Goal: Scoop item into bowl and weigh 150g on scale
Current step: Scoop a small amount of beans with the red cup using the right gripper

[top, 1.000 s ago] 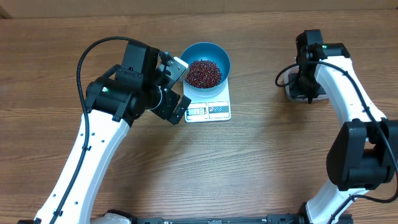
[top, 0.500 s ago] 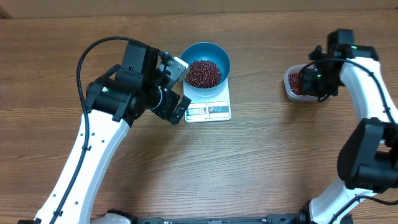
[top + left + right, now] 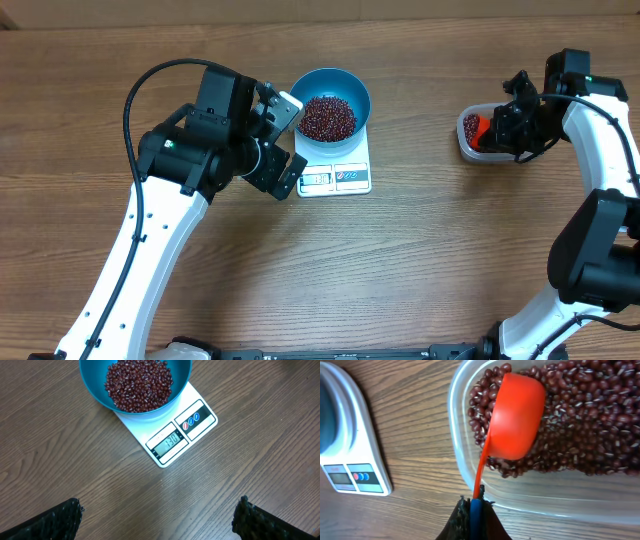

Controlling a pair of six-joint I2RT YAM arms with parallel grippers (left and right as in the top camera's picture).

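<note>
A teal bowl [image 3: 360, 95] full of dark red beans [image 3: 328, 117] stands on the white scale [image 3: 335, 178]. In the left wrist view the bowl [image 3: 182, 380], its beans [image 3: 139, 385] and the scale [image 3: 139, 430] show, and the display [image 3: 170, 441] reads 130. My left gripper [image 3: 284, 140] hangs left of the scale, open and empty [image 3: 160, 520]. Far right, my right gripper [image 3: 512, 125] is shut on the blue end of the handle of an orange-red scoop [image 3: 516, 415]. The scoop's rounded back faces the camera, over the beans [image 3: 590, 420] in the clear tub [image 3: 545, 495].
The clear tub [image 3: 466, 143] sits on the wooden table well right of the scale, with bare wood between them. The right wrist view catches the scale's button end [image 3: 350, 460] at its left edge. Both arms' bases stand at the near edge.
My right arm has turned above the tub, uncovering more of the tub and the scoop in it. The left arm, bowl and scale have not moved.
</note>
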